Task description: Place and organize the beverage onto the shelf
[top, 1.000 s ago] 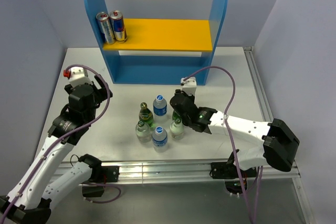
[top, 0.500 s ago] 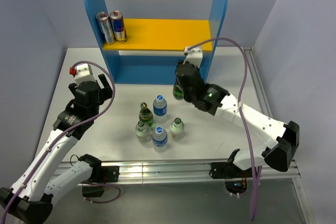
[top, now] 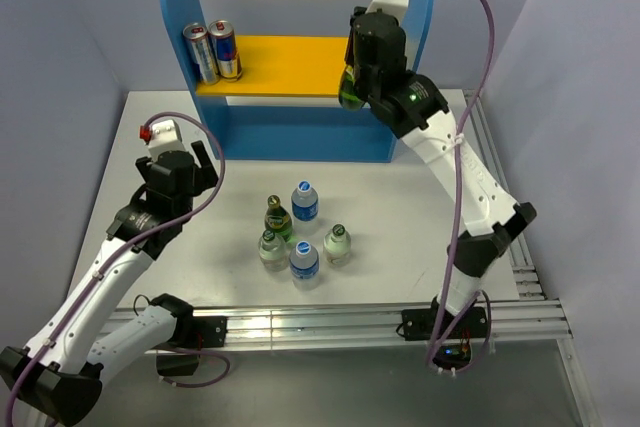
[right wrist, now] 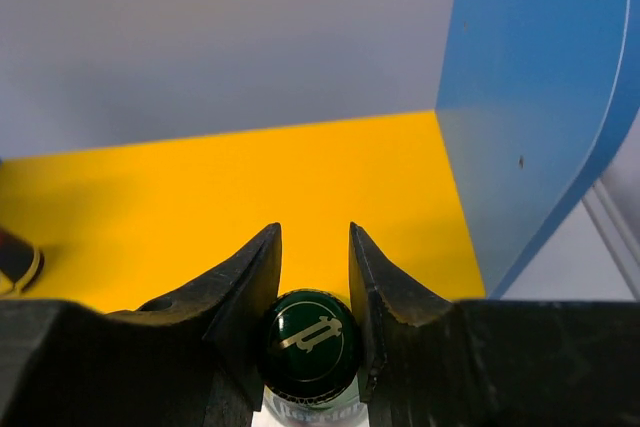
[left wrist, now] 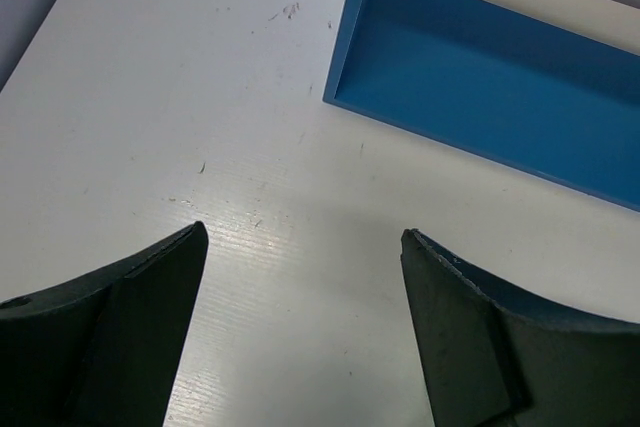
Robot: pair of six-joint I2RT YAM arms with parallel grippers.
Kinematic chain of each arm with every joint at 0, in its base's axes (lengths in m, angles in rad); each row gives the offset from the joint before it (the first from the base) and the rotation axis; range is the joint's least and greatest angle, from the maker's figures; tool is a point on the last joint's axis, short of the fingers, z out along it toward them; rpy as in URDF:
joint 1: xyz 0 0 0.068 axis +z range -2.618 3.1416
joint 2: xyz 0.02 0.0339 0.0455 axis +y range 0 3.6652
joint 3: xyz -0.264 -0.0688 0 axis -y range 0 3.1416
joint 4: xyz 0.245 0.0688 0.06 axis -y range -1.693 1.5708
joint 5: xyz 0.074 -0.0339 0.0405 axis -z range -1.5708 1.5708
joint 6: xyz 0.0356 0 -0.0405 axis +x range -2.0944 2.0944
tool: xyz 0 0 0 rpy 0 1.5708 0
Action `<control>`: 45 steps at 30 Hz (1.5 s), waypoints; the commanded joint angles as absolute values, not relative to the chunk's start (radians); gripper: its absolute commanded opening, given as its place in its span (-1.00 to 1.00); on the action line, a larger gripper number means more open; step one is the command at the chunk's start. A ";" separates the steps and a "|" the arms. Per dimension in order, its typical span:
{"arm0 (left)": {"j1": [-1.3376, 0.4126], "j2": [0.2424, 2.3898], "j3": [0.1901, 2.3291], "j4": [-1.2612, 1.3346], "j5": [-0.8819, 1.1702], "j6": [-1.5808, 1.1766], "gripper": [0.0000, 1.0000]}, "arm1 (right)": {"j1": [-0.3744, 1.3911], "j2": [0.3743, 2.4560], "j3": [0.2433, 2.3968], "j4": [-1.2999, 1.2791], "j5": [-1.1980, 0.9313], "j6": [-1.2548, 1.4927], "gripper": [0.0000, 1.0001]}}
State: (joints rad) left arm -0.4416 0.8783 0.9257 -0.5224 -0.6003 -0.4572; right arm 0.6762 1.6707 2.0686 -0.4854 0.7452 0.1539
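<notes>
My right gripper (top: 352,82) is shut on a dark green glass bottle (right wrist: 312,347) by its cap and holds it at the front right of the shelf's yellow upper board (top: 300,59). In the right wrist view the board (right wrist: 250,197) lies just beyond the cap. Several bottles stand in a cluster on the table: a dark green one (top: 277,217), two with blue caps (top: 305,200) (top: 304,259), and two clear ones with green caps (top: 269,249) (top: 338,243). My left gripper (top: 205,159) is open and empty over bare table, left of the cluster.
Two metal cans (top: 213,50) stand at the left end of the yellow board. The shelf's blue side panels (top: 178,7) rise tall on both sides; its blue base (left wrist: 500,87) shows in the left wrist view. Grey walls close in the table.
My right gripper has lifted the green bottle from the table in front of the shelf up to the yellow board's right end. My left arm has barely moved.
</notes>
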 commanded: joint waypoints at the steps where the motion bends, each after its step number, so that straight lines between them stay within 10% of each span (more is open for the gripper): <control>1: -0.437 0.880 0.966 -0.519 -0.609 -0.449 0.69 | 0.629 1.716 2.296 -0.448 0.723 0.094 -1.00; 41: -0.434 0.894 0.968 -0.531 -0.595 -0.453 0.68 | 0.425 2.003 2.269 -0.097 0.739 -0.101 -1.00; 45: -0.431 0.896 0.966 -0.528 -0.589 -0.448 0.69 | 0.442 1.988 2.221 -0.051 0.776 -0.147 0.27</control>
State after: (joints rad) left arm -0.4370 0.8948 0.9272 -0.5369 -0.5987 -0.4572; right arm 0.4313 2.0056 2.2547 -0.1276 0.7250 -0.0837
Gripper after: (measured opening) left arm 0.843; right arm 0.497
